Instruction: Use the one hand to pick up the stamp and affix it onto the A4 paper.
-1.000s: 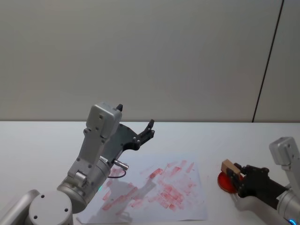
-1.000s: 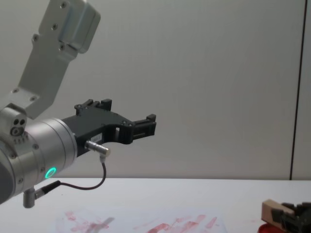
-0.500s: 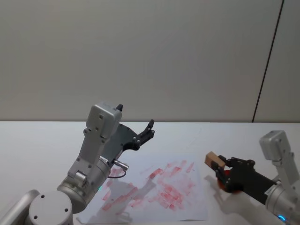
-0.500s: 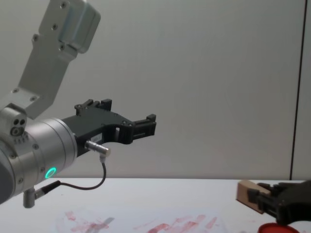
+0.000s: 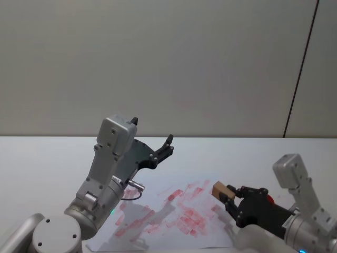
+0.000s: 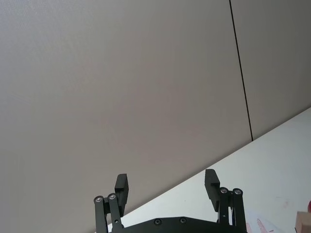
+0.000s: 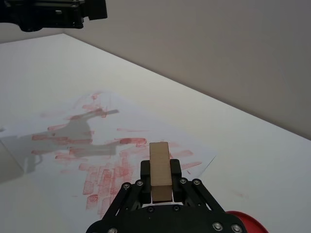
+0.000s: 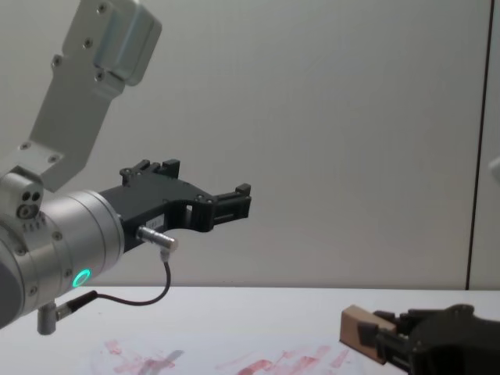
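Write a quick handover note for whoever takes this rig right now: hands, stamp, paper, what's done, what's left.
Right hand: shut on the stamp, held over the right side of the A4 paper.
Left hand: open, raised high on the paper's left, idle.
Red disc: on the table, right of the paper.
Done: stamp picked up.
Left: press it onto the paper.

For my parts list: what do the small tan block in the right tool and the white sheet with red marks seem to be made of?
The small pale tan rectangular block, held in the right tool over the sheet, looks like bare wood: matte, even tan faces. The white sheet smeared with red marks seems thin matte paper, lying flat. The left tool hangs raised, open.
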Available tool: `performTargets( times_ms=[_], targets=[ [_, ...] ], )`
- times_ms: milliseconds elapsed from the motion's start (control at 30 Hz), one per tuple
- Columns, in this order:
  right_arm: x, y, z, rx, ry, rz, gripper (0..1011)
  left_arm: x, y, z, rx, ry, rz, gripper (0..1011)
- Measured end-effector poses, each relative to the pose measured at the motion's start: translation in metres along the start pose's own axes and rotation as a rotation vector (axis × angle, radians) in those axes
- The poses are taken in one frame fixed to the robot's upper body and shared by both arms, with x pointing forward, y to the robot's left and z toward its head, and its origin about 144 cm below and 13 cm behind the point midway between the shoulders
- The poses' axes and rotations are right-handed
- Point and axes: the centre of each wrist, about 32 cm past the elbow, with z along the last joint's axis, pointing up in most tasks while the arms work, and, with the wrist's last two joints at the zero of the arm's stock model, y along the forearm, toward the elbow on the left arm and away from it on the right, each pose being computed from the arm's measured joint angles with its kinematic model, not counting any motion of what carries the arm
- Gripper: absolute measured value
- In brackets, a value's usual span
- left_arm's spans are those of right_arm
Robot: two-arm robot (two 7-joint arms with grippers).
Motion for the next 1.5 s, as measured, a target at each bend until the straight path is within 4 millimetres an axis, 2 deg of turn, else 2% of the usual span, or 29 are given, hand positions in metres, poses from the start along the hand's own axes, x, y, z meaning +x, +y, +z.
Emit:
performTargets(
  times_ms=[833, 1500],
  targets=[
    [-0.005, -0.008, -0.016, -0.068, -0.008, 0.075, 216, 0.0, 0.0, 0.0, 0.0, 0.0, 0.0, 1002],
    [-0.006, -0.007, -0.027, -0.118, -0.022, 0.098, 216, 0.0, 0.0, 0.0, 0.0, 0.0, 0.0, 1002]
  ],
)
